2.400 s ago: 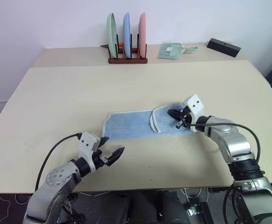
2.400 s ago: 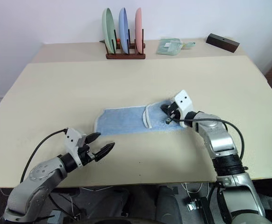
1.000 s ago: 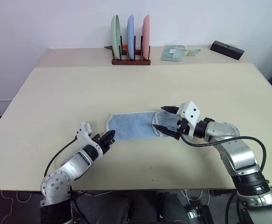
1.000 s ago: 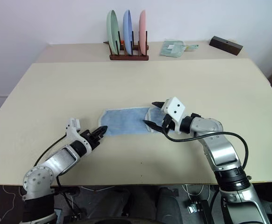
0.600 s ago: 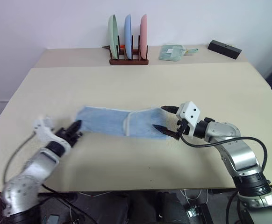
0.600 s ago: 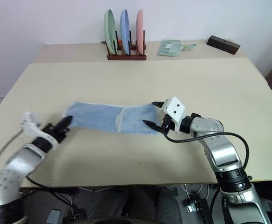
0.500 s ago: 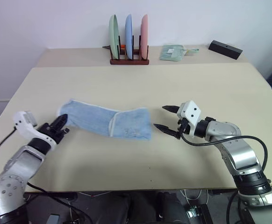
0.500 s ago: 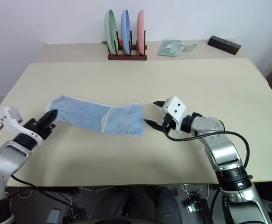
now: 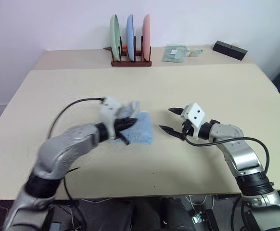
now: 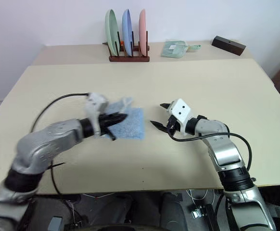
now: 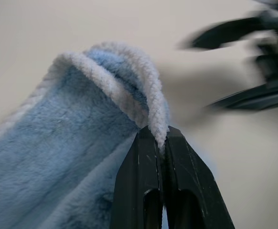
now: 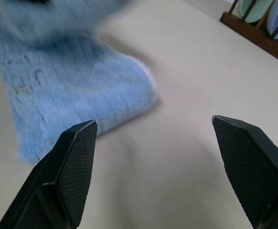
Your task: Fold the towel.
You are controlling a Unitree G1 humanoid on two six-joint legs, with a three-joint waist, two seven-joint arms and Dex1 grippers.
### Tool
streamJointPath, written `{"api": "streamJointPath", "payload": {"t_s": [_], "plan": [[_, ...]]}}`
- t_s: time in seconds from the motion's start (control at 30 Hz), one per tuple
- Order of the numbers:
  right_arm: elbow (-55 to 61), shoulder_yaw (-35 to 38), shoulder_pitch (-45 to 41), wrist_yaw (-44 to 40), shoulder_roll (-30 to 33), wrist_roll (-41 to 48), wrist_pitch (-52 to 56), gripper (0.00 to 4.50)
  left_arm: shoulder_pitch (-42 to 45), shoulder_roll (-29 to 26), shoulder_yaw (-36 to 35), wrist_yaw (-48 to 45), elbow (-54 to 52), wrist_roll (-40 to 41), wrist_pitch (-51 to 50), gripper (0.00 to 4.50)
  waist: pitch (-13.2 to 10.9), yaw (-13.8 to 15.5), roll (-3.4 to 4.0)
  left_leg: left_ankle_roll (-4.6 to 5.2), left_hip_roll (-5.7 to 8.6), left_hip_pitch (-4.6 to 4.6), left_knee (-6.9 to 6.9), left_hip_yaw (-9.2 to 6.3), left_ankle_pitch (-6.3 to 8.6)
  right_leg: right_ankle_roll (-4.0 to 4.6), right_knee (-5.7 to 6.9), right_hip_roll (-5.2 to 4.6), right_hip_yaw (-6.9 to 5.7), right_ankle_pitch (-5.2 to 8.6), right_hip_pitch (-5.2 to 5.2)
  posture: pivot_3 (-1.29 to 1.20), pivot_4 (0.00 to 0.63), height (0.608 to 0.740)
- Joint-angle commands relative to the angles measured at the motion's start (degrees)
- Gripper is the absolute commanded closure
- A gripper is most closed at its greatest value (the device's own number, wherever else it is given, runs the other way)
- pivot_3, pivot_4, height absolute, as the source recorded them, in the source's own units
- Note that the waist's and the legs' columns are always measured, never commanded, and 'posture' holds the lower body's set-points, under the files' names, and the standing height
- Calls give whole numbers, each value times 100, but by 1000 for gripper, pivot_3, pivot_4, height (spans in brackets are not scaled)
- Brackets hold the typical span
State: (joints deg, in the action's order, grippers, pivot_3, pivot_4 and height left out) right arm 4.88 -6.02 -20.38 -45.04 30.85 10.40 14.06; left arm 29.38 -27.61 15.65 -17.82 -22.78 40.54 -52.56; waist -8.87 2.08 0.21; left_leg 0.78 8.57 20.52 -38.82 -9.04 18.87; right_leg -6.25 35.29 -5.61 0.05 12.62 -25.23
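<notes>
While the left claw [image 11: 160,143] pinches the whitish hem of the light blue fluffy terry towel [image 9: 141,129], the right claw [image 9: 172,120] hangs open just right of it.

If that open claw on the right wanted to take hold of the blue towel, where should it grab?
Probably the towel's near end, the edge facing the right gripper. That end lies flat on the table with bare surface around it, so open fingers could slide in low from the right and pinch the edge. The other end is already lifted, pinched by the hem in the shut left gripper.
</notes>
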Motion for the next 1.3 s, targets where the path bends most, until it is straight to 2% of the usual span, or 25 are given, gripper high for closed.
{"api": "streamJointPath", "payload": {"t_s": [0.03,0.13,0.27,0.37,0.53,0.67,0.73,0.77,0.83,0.97,1.0,1.03,1.17,1.3], "plan": [[349,120,134,108,16,3,-38,568,203,217,412,-108,371,-551,-14,4458,0,-35,0,-2,0,-3,5,-1,1,0,1,2,6,0,-5,0,150,740],[397,120,186,163,29,-45,-31,568,210,396,495,-283,473,-637,-122,4458,-1,-65,1,-7,-5,-2,15,-1,-1,0,6,8,13,0,-19,0,150,740],[432,162,219,221,59,-76,-26,568,68,372,434,-409,473,-771,-243,4458,0,-28,0,-7,-4,-3,12,-2,-1,0,7,7,13,0,-16,0,150,740],[405,144,195,240,66,-102,-38,568,-48,357,95,-554,347,-629,-244,3593,0,7,0,-7,-4,-3,10,-1,-1,0,7,8,14,0,-16,0,150,740],[303,135,84,227,78,-157,-49,568,-297,426,-772,-630,14,-256,-221,1205,-1,12,0,-7,-3,-3,6,-1,-1,0,7,7,14,0,-14,0,150,740],[168,227,-34,188,135,-142,-40,568,-799,32,-1330,-942,-476,-84,-142,1205,0,3,1,-7,-4,-3,7,-2,-1,0,7,7,13,0,-15,0,150,740],[17,299,-156,308,134,-203,12,1108,-1083,-215,-1542,-1095,-572,-102,-55,1137,-1,-6,1,-7,-4,-6,10,1,-1,1,8,8,16,0,-16,0,150,740],[-78,333,-223,346,132,-208,66,1402,-1186,-233,-1717,-1121,-566,-44,14,1400,-1,4,2,-7,-4,-6,10,1,-1,1,9,8,17,0,-15,0,150,740],[-233,364,-355,398,132,-250,60,2299,-1290,-160,-2107,-1038,-498,29,179,1896,-1,29,2,-7,-4,-5,8,1,-1,2,9,9,16,0,-15,0,150,740],[-189,463,-673,396,-66,37,147,4304,-1145,26,-2431,-690,-151,-310,558,3860,-2,25,1,-7,-2,-3,1,-3,0,3,7,8,14,-1,-10,0,150,740],[-134,474,-748,379,-129,132,197,4500,-1060,65,-2402,-614,-44,-444,670,4336,-2,20,1,-7,-3,-3,1,-2,0,2,7,8,14,-1,-10,0,150,740],[-58,470,-824,343,-197,253,315,4500,-940,92,-2309,-504,92,-615,713,4433,-2,20,1,-8,-3,-3,2,-2,0,2,7,8,14,-1,-11,0,150,740],[352,231,-1027,142,-420,637,890,4500,-614,170,-1889,-565,422,-1003,954,4433,-2,15,1,-7,-3,-2,2,-2,0,3,6,8,14,-1,-11,0,150,740],[162,-484,-1235,371,-948,322,1351,4500,-600,241,-1400,-918,880,-1224,1051,4433,-1,-23,2,-5,-3,-3,3,-1,1,2,6,7,14,-1,-13,0,150,740]]}}
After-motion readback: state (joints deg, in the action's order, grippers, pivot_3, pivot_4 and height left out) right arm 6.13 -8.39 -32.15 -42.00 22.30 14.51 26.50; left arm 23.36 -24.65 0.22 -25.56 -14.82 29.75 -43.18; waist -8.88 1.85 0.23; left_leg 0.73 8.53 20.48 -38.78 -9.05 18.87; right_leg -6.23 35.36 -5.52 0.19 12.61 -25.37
